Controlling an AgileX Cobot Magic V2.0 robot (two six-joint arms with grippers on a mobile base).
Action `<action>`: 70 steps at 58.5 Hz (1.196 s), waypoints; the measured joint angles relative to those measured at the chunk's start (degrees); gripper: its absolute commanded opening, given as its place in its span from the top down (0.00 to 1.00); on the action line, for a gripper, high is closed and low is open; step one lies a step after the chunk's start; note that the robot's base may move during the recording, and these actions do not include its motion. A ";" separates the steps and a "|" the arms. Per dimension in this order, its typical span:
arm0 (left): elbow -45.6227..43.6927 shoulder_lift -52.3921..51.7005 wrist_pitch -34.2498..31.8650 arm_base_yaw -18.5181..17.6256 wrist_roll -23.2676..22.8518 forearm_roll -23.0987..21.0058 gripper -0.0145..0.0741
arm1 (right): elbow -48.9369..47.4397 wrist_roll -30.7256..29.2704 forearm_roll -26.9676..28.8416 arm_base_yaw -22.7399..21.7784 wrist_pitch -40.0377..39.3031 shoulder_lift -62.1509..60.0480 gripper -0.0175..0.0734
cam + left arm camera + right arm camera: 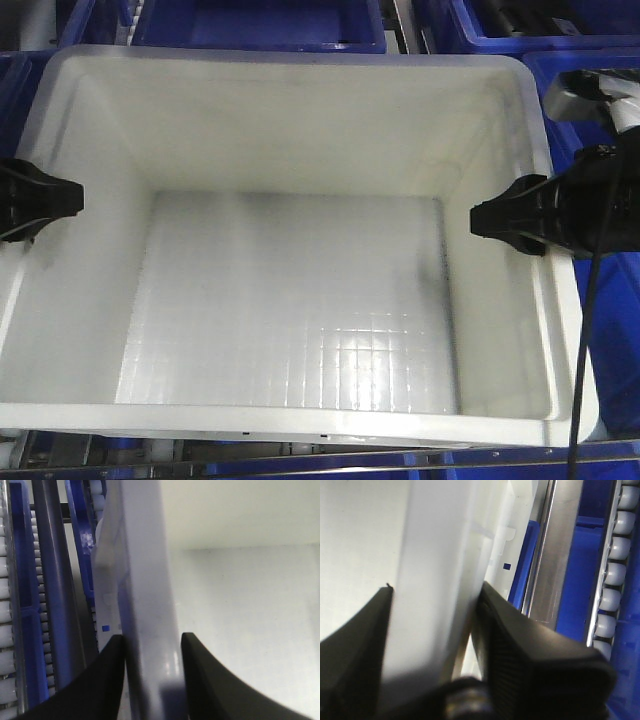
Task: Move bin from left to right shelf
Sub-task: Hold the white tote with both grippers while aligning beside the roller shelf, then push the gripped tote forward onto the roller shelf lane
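A large empty white bin (300, 130) with a gridded floor fills the front view. My left gripper (55, 200) is shut on the bin's left rim, one finger outside and one inside the wall. The left wrist view shows its black fingers (112, 680) straddling the rim (150, 580), with the left gripper (152, 637) closed on it. My right gripper (495, 220) is shut on the bin's right rim. The right wrist view shows the right gripper (436, 587) with the white rim (440, 540) between its jaws.
Blue bins (260, 25) stand behind the white bin and on both sides (610, 300). Roller tracks (612, 555) and a metal rail (560, 555) run beside the bin on the right. A dark rail (55, 580) and rollers (5, 605) run on the left.
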 measured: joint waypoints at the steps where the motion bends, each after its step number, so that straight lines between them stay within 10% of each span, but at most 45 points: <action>1: 0.00 0.00 0.00 0.00 0.00 0.00 0.84 | 0.00 0.00 0.00 0.00 -0.06 0.00 0.81; 70: 5.49 0.00 -4.57 0.00 0.39 0.91 0.84 | 0.11 -2.09 -0.37 0.14 -4.15 4.18 0.81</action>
